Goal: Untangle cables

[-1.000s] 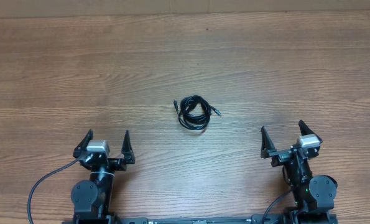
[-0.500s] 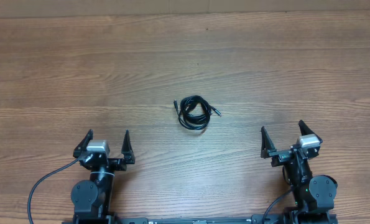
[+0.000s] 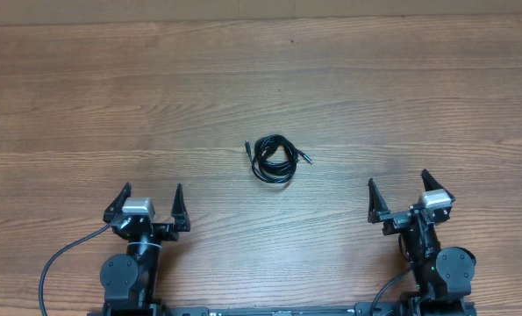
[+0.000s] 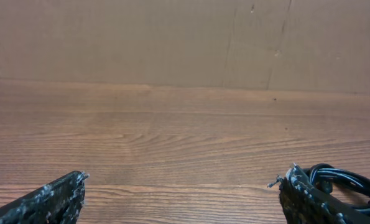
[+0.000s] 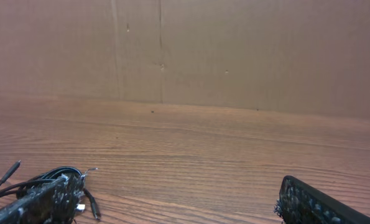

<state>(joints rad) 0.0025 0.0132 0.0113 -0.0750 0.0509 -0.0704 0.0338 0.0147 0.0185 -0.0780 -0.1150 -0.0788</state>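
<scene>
The cables [image 3: 274,159] lie as one small knotted black bundle near the middle of the wooden table, with plug ends sticking out left and right. My left gripper [image 3: 149,198] is open and empty at the near left, well short of the bundle. My right gripper [image 3: 399,194] is open and empty at the near right. The bundle shows at the lower right in the left wrist view [image 4: 340,183], partly behind my finger. It shows at the lower left in the right wrist view [image 5: 38,183], also partly behind a finger.
A brown cardboard wall [image 4: 185,43] stands along the table's far edge. The arms' own thick black wires [image 3: 63,254] run at the near edge by the bases.
</scene>
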